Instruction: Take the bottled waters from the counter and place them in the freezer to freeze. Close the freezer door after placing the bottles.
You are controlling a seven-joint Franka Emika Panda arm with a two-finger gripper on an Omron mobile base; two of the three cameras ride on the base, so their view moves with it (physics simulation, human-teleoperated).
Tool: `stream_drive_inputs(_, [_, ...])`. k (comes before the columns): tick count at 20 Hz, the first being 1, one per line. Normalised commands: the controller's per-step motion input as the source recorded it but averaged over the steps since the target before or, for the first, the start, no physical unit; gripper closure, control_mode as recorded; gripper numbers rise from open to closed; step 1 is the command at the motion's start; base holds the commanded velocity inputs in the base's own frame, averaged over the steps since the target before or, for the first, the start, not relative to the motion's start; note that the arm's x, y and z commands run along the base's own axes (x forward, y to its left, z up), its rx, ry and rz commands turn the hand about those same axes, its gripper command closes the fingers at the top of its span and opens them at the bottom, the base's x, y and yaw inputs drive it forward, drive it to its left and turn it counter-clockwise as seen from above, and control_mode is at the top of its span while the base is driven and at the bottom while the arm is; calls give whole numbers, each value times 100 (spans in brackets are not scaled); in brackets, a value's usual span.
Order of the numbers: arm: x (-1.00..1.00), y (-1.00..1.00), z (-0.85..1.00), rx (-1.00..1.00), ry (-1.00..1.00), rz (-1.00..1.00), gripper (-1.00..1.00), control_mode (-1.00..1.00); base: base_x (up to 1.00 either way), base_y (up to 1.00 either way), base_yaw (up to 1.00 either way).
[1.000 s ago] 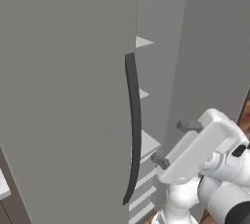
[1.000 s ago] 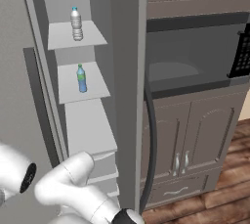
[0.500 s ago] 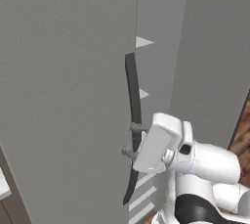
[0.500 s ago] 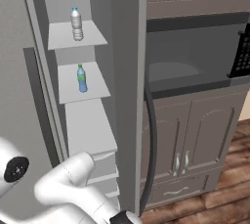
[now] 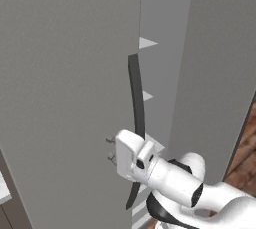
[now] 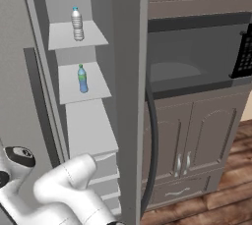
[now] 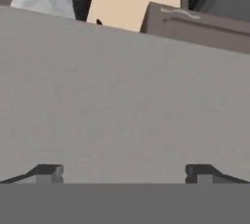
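Both bottled waters [image 6: 77, 23] shelved inside the freezer [image 6: 125, 96] beyond the tool [image 5: 111, 149], fingers spread wide and empty against the door [image 5: 65, 98] face; advise steady flat push beside the handle [image 5: 136, 123], avoiding slip.

Plain grey freezer door [image 5: 65, 98] blocks path directly ahead of gripper [image 5: 110, 149]; narrow gap beside long dark vertical handle [image 5: 136, 118].

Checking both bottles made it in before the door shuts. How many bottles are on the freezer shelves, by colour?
Blue bottle: 1
Clear bottle: 1
Total: 2, each on its own shelf.
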Motion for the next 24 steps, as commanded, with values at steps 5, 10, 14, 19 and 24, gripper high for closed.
stream_drive_inputs(5, [-22, -26, 55, 6, 20, -40, -100, -100, 0, 0, 0])
stream_drive_inputs(10, [48, -8, 0, 0, 3, -7, -100, -100, 0, 0, 0])
stream_drive_inputs(14, [100, -21, 0, 3, 21, -24, -100, -100, 0, 0, 0])
stream_drive_inputs(19, [100, -24, 1, 6, 36, -25, -100, -100, 0, 0, 0])
stream_drive_inputs(24, [100, -18, 0, 0, 29, -25, -100, -100, 0, 0, 0])
